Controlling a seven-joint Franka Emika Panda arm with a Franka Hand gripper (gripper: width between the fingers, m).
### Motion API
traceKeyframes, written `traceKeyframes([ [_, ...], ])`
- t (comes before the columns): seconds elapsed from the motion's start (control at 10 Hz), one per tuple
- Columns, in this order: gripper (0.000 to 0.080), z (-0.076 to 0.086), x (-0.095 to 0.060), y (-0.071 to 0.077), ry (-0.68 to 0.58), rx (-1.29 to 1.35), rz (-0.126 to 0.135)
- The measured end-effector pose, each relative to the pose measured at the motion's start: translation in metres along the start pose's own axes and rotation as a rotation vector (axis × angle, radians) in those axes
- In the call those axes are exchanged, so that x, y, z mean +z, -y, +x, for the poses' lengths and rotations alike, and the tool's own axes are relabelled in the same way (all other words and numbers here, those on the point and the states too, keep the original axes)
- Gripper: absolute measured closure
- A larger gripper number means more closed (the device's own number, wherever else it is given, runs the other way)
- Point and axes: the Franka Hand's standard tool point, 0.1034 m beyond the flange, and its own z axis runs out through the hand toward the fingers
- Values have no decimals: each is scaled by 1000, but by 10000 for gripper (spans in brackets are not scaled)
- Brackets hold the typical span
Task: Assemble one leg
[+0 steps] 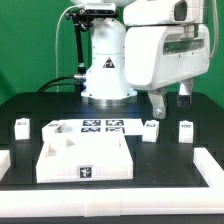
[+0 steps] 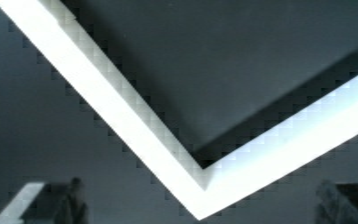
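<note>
The claw (image 1: 170, 103) is held wide, presumably for gripping, near a small white tagged plastic leg (image 1: 150, 131) toward the back edge of the counter (image 1: 165, 165).

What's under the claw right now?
The open claw holds nothing. Below it the wrist view shows black table and a white corner border; the spot directly beneath its fingers is out of sight.

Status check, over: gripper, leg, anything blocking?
Gripper open, empty, hovering. Nearest leg loose on the table, not gripped. Nothing between them.
</note>
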Motion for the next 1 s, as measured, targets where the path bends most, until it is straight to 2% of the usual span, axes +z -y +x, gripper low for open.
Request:
traceKeyframes([
  [1.0,150,0,0,0,0,0,0],
])
